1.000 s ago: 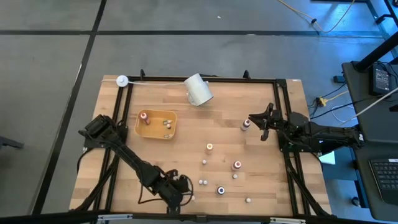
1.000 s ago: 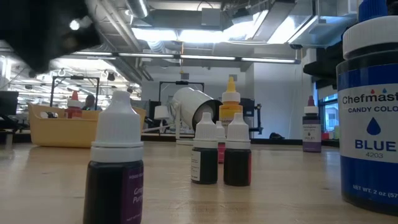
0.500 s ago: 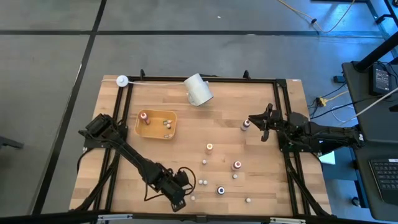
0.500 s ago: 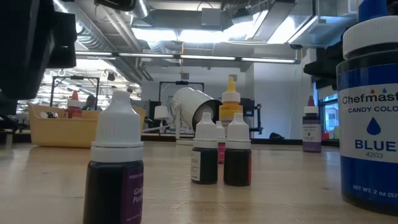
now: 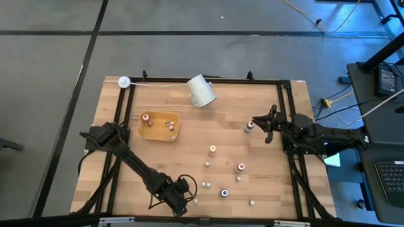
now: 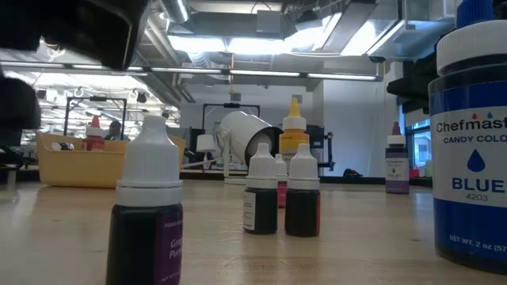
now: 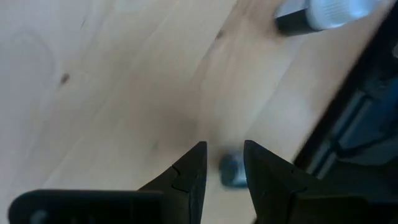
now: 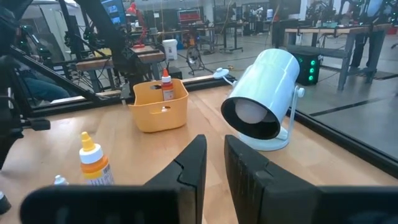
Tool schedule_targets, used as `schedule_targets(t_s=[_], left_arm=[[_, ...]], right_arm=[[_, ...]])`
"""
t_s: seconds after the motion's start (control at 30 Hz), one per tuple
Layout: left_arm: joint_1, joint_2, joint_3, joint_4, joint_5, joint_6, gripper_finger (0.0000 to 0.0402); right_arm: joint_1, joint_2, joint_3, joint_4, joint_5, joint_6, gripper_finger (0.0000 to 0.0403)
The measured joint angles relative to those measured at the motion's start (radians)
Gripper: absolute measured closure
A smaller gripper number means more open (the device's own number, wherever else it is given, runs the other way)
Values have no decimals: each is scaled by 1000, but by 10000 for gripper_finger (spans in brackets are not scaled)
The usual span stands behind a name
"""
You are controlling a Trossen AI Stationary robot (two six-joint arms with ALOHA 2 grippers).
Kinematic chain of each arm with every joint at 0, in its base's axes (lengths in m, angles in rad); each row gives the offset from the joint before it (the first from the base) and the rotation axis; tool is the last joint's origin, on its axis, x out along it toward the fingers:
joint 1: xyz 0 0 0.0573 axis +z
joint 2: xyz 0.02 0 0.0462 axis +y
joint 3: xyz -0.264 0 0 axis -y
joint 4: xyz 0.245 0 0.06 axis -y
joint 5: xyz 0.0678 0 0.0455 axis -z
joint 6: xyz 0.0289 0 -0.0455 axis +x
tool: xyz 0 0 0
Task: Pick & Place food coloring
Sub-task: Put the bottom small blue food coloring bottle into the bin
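From above, the left gripper (image 5: pixel 184 197) is seen low at the near edge of the wooden table (image 5: pixel 120 173), beside a small white-capped food coloring bottle (image 5: pixel 196 200). More bottles are scattered over the middle of the table, and one red-capped bottle (image 5: pixel 146 117) stands in the yellow tray (image 5: pixel 158 135). The right gripper (image 5: pixel 260 121) is held beside a bottle (image 5: pixel 250 125) near the far right.

At table height, a white-capped dark bottle (image 6: pixel 149 212) is seen close up, with the white lamp standing behind.

In the left wrist view, the fingers (image 7: pixel 186 174) are parted with a small object showing between them; a bottle (image 7: pixel 320 14) lies beyond.

In the right wrist view, the fingers (image 8: pixel 189 163) are slightly parted, empty.
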Motion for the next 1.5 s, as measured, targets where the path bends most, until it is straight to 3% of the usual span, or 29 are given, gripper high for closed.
schedule_targets(t_s=[0.23, 0.77, 1.17, 1.5], left_arm=[[0, 14, 1, 0, 34, 8, 304], [-1, 13, 1, 1, 33, 292, 301], [31, 13, 0, 8, 63, 328, 301], [56, 13, 0, 15, 68, 326, 242]], right_arm=[[0, 0, 0, 0, 0, -3, 341], [0, 0, 0, 0, 0, -7, 341], [0, 0, 0, 0, 0, -7, 341], [0, 0, 0, 0, 0, -7, 341]])
